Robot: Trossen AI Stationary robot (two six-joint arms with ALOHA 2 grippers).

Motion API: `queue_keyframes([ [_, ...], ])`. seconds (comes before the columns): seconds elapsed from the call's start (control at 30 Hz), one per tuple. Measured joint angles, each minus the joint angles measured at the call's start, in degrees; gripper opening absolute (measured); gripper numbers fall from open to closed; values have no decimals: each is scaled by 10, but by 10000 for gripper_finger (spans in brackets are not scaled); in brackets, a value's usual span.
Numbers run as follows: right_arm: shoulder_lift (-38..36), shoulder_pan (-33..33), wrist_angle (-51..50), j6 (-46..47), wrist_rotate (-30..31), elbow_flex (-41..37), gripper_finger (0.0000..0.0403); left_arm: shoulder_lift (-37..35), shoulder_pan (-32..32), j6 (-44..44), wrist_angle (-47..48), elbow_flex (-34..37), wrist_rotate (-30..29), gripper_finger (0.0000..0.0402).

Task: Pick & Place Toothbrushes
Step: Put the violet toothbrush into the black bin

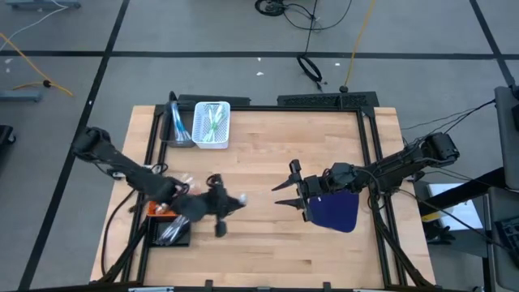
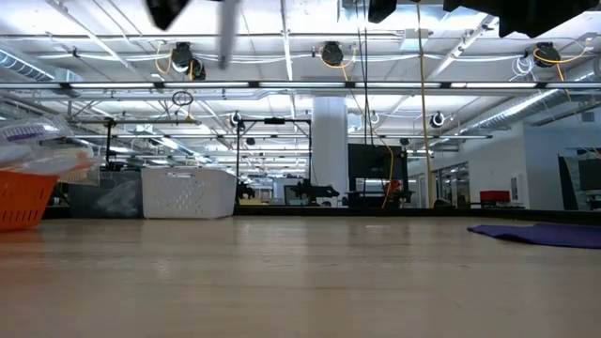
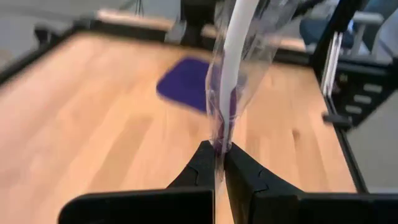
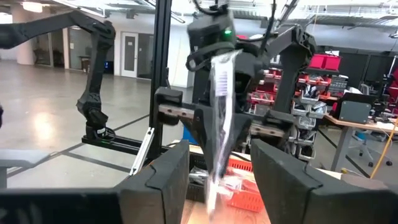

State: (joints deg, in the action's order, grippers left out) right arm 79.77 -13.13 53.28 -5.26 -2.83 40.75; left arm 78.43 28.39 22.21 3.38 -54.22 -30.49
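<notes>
From above, the left gripper [image 1: 235, 201] is hovering over the middle of the wooden table [image 1: 268, 243], just right of the orange bin [image 1: 156, 211] at the left edge. Its held item cannot be made out from here. The right gripper [image 1: 285, 186] is facing it with fingers spread, sitting above the purple cloth [image 1: 336, 211]. The white basket [image 1: 212, 124] at the far edge is holding several toothbrushes [image 1: 212, 122].

At table level, the white basket [image 2: 188, 192] is standing far back, the orange bin [image 2: 23, 197] is sitting at the left with clear packets piled in it, and the purple cloth [image 2: 540, 233] is lying flat at the right.

Through the left wrist camera, the left gripper [image 3: 219, 155] is pinching the end of a wrapped toothbrush [image 3: 233, 56], a white stick in clear film sticking out beyond the fingertips.

Through the right wrist camera, the right gripper [image 4: 219, 165] is standing wide apart, with the wrapped toothbrush [image 4: 221, 93] hanging from the left arm just beyond the gap, apart from both fingers.
</notes>
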Motion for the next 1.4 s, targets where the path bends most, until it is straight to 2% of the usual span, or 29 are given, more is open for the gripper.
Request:
queue_keyframes([
  [0.23, 0, 0, 0, 0, 0, 0, 157, -74, 85, 206, 217, 0, -8, 4],
  [0.5, 0, 0, -1, 0, 0, 0, 155, -107, 158, 417, 389, 0, 70, 4],
  [0.63, 0, 0, -4, 0, 0, 0, 155, -107, 184, 483, 448, 0, 122, 4],
  [0.8, 0, 0, -4, 0, 0, 0, 155, -107, 212, 564, 504, 0, 147, 4],
  [0.93, 0, 0, -8, 0, 0, 0, 155, -107, 234, 588, 524, 0, 174, 4],
  [1.17, 0, 0, -13, 0, 0, 0, 155, -101, 270, 659, 561, 0, 183, 4],
  [1.4, 0, 0, -13, 0, 0, 0, 155, -65, 293, 710, 586, 1, 222, 8],
])
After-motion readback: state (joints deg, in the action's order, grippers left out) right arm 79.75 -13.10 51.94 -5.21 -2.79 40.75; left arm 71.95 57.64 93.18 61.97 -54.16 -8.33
